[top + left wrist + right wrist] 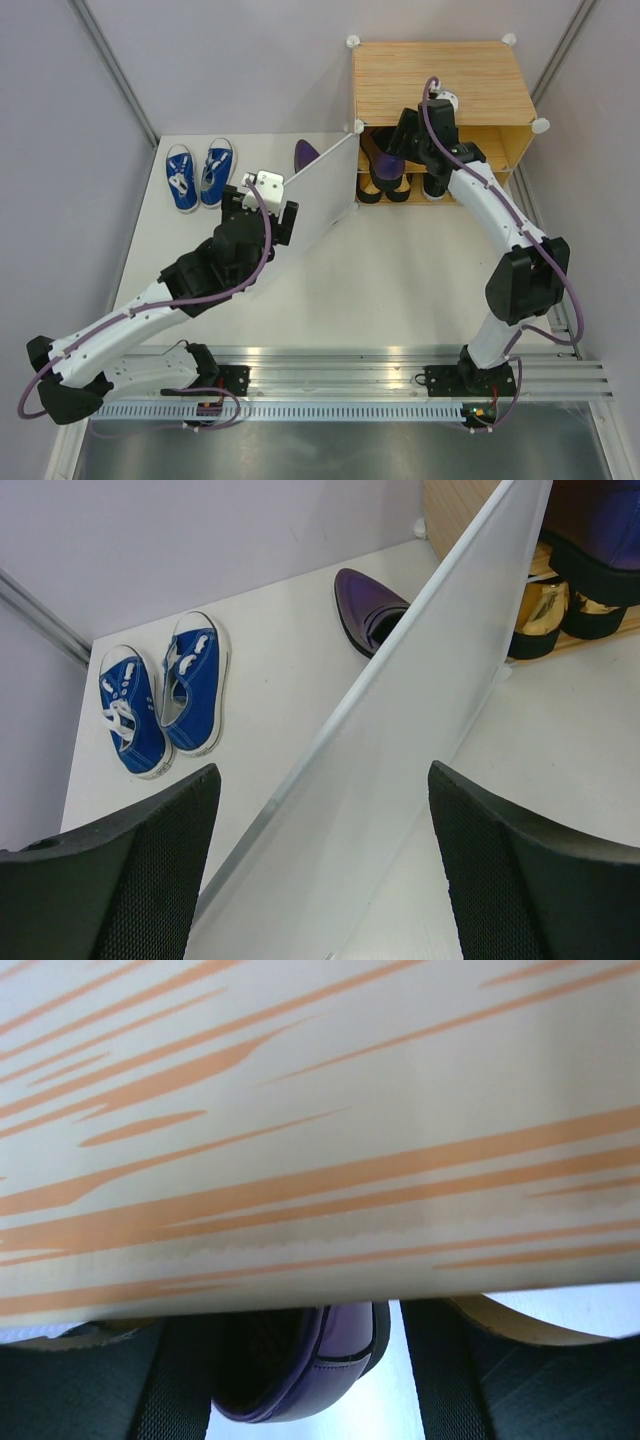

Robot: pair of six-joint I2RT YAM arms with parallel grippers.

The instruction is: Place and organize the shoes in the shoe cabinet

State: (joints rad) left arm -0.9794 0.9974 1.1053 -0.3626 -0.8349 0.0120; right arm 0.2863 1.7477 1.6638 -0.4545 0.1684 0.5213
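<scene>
White table [400,270] carries the shoe cabinet [440,80] at its far right corner, where the right gripper [312,1330], opening around a purple dress shoe [383,160], should leave it on the upper shelf while the left gripper [322,775], fingers apart either side of the door [430,660], holds that panel wide.

Walls [230,70]: plain pale lilac, behind and at both sides.
Posts [112,68]: grey metal, rising from the far corners.
Desk [400,290]: white, evenly lit.
Near edge: aluminium rail [340,378].
</scene>
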